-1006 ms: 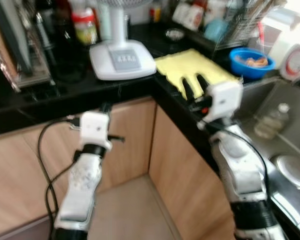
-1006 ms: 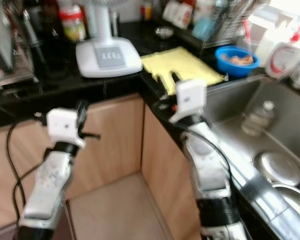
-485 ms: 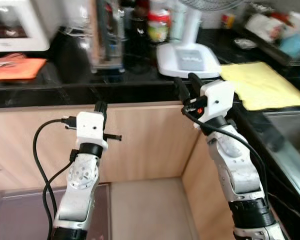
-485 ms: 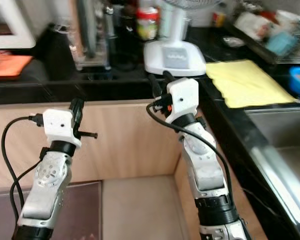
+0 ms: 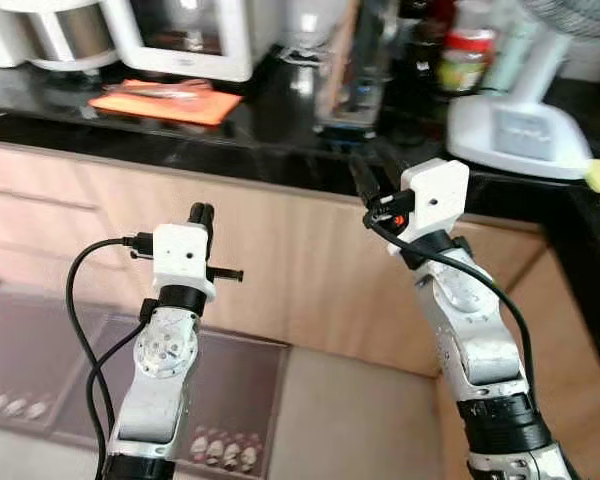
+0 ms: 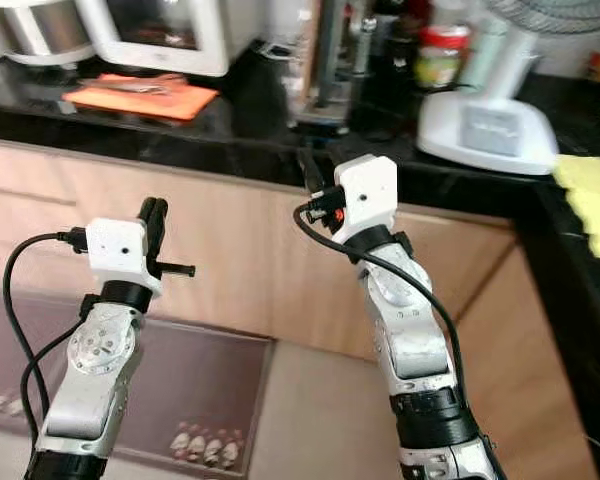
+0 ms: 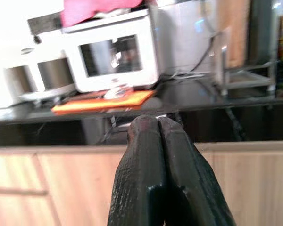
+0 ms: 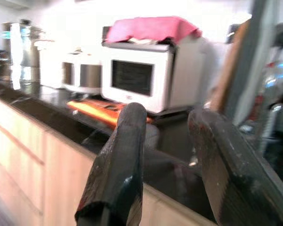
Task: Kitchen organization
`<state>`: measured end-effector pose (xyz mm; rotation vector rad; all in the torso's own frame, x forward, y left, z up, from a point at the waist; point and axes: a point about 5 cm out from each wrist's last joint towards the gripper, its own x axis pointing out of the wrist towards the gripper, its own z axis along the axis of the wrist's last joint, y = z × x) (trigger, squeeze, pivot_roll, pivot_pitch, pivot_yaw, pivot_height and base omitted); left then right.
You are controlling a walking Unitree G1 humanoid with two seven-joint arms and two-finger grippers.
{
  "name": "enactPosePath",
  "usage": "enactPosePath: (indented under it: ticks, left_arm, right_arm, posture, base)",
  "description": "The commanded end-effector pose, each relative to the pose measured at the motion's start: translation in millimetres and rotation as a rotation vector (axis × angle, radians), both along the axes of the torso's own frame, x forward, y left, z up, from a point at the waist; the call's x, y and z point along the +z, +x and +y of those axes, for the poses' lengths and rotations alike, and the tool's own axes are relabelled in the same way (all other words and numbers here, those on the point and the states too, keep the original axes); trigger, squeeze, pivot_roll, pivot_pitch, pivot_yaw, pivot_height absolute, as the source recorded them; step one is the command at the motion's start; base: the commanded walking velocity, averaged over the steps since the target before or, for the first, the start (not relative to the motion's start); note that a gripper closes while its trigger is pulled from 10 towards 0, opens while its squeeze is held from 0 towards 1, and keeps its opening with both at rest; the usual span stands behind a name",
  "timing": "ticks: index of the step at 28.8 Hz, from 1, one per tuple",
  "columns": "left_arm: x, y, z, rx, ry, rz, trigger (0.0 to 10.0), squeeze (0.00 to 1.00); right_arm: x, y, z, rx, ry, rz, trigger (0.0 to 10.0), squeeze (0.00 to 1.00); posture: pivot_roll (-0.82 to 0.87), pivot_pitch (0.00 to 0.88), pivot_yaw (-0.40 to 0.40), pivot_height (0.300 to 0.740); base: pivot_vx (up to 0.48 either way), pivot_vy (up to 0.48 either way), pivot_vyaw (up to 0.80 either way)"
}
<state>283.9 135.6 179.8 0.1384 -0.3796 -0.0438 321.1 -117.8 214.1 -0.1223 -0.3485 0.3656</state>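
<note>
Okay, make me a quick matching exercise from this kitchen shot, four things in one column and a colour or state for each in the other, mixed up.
Things:
1. left gripper
2. right gripper
3. mat on the counter
4. cloth on the white oven

Colour or state:
A. pink
B. fingers apart, holding nothing
C. orange
D. fingers pressed together, holding nothing

Pairs: 1-D, 2-B, 3-C, 4-A
</note>
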Motion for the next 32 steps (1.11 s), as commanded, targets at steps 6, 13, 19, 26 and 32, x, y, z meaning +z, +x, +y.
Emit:
enactPosePath:
  ticks: [6, 13, 19, 26, 32]
  left_arm:
    - [-27, 1.6, 21.3, 0.077, -0.063, 0.104, 10.0, 0.00]
    - [-91, -10.0, 55.3, 0.204, -0.096, 0.333, 10.0, 0.00]
    - [-153, -33.5, 72.0, 0.267, -0.085, 0.567, 10.0, 0.00]
    - [-188, -37.0, 69.7, 0.271, -0.101, 0.744, 10.0, 0.00]
    - [-192, -29.3, 65.7, 0.220, 0.071, 0.782, 10.0, 0.00]
  right_arm:
    - [-25, 6.2, -6.8, 0.005, 0.008, 0.147, 10.0, 0.00]
    - [-91, 5.3, -19.8, -0.033, -0.029, 0.390, 10.0, 0.00]
    - [-160, -11.9, -17.2, 0.000, -0.115, 0.640, 10.0, 0.00]
    - [-200, -24.0, -20.6, -0.015, -0.096, 0.810, 10.0, 0.00]
    - [-218, -31.1, -25.1, -0.018, -0.150, 0.900, 10.0, 0.00]
  posture:
    - [-0.13, 0.022, -0.041, 0.731]
    - [-0.12, 0.013, -0.044, 0.731]
    - [-0.09, 0.000, -0.053, 0.731]
    - [0.06, 0.003, -0.113, 0.731]
    - [0.10, 0.017, -0.155, 0.731]
  base:
    - [0.000, 0.000, 0.00]
    - [0.000, 0.000, 0.00]
    - [0.000, 0.000, 0.00]
    - [0.000, 0.000, 0.00]
    - [0.000, 0.238, 0.00]
